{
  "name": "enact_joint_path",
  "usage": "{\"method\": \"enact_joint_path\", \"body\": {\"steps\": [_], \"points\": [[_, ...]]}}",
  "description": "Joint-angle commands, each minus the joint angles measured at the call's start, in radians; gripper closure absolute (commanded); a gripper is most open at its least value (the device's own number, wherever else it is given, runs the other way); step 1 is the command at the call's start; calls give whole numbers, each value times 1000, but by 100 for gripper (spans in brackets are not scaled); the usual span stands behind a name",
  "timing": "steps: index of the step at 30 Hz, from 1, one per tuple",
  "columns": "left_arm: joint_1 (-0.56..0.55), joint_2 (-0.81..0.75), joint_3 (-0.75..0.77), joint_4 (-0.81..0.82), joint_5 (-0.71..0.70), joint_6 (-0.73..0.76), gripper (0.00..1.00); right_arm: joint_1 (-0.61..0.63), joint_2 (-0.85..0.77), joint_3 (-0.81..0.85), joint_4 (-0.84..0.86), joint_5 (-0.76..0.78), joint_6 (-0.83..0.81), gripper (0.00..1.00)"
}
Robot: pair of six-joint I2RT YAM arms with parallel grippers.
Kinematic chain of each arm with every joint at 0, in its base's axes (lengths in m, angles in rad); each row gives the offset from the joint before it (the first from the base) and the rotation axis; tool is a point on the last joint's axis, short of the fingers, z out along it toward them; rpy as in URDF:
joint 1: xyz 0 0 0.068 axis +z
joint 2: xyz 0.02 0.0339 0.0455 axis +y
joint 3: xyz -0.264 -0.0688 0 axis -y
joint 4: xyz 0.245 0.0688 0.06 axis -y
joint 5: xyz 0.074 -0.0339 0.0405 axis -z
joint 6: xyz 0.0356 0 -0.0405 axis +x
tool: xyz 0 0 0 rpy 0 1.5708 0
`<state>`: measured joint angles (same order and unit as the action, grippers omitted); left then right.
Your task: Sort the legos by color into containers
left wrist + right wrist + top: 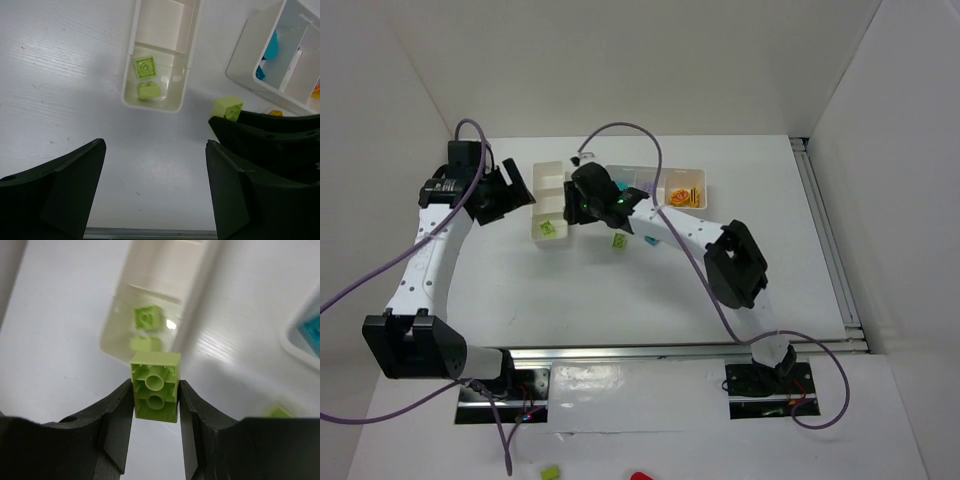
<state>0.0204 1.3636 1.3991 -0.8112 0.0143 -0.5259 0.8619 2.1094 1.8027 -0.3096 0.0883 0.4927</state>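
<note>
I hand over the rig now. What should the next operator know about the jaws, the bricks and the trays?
Left gripper: jaws open, empty, near the narrow tray.
Right gripper: shut on a lime brick, beside that tray, not yet over it.
Done: two lime bricks in the narrow tray; teal pieces and orange pieces in the three-compartment tray.
To do: place the held brick; a loose lime brick and a teal brick lie on the table.
</note>
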Motion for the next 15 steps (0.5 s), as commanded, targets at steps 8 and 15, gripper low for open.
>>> {"method": "enact_joint_path", "body": {"steps": [8, 15], "points": [[65, -38, -40, -6, 69, 17, 8, 19, 311, 411, 10, -90, -79, 67], [65, -47, -58, -6, 88, 37, 6, 19, 253, 439, 0, -27, -111, 22]]}}
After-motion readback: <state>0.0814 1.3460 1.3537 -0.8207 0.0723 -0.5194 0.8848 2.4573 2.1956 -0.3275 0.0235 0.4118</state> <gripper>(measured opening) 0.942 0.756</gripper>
